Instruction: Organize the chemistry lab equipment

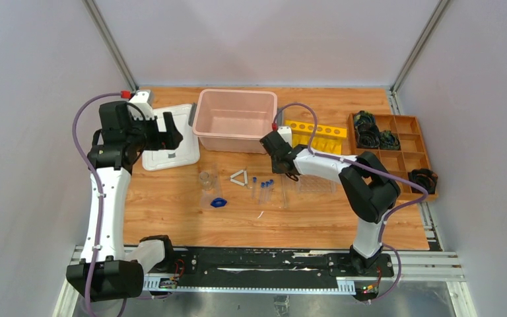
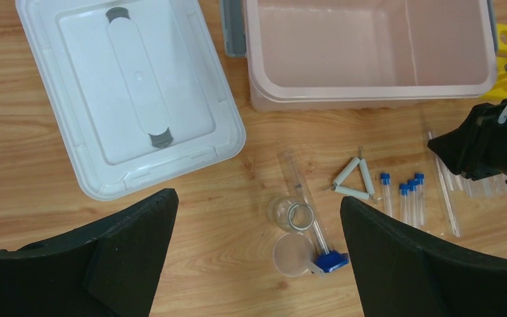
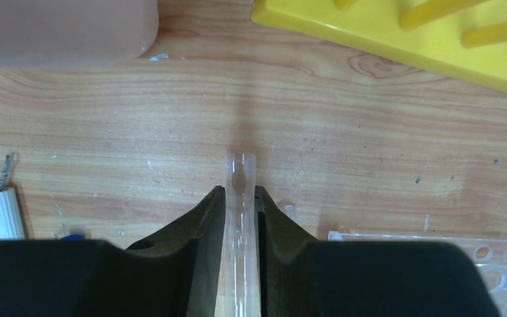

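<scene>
Just in front of the pink bin [image 3: 59, 33], my right claw [image 3: 239, 195] pinches a clear tube [image 3: 241, 175] over the wooden table [image 3: 370, 132], with the clear rack [image 3: 495, 264] beside it. Left of the bin, my left claw [image 2: 257, 198] hangs wide near the white lid [image 2: 72, 119]. Its camera takes in the beakers [image 2: 292, 214], triangle frame [image 2: 355, 179] and blue-capped tubes [image 2: 406, 198] in front of the bin, which my right wrist view mostly cuts off.

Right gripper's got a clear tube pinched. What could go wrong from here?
The clear tube is squeezed in the right gripper; it might slip or crack. Its end juts past the tips, so moving forward could strike the yellow rack. The clear tube rack alongside may get nudged.
</scene>
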`<state>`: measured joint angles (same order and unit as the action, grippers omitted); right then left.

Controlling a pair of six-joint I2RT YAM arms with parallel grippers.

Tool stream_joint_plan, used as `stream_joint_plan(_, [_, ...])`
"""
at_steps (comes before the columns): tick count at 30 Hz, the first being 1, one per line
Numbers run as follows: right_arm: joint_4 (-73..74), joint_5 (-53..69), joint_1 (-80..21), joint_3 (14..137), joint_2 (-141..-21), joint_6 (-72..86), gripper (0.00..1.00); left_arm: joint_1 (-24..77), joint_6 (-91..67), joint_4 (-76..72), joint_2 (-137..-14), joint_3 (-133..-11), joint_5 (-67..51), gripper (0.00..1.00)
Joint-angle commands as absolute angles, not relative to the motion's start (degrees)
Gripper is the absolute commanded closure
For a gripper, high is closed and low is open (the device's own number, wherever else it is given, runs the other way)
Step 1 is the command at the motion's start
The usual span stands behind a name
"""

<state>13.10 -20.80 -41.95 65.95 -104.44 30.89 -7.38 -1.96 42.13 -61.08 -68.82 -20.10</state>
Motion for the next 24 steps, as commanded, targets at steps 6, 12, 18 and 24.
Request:
stream_joint_plan(6, [18.4, -23.3, -43.2, 68.7, -107.2, 33.8, 0.73, -7.5, -3.0, 43.4, -59.4, -72.5, -24.1, 0.00])
stream_joint_plan(12, [18.8, -23.6, -43.3, 68.5, -106.3, 34.2, 0.82, -7.5, -2.8, 44.1, -59.2, -73.4, -25.5, 0.00])
stream_joint_plan(18, [17.6, -21.3, -43.3, 66.9, -104.9, 35.0, 0.96, -7.5, -1.3, 46.4, -59.2, -75.4, -27.3, 0.00])
stream_joint_plan(24, [19.9, -20.9, -43.3, 68.6, -106.9, 35.5, 0.78, -7.4, -0.2, 46.9, -58.1, -75.9, -28.1, 0.00])
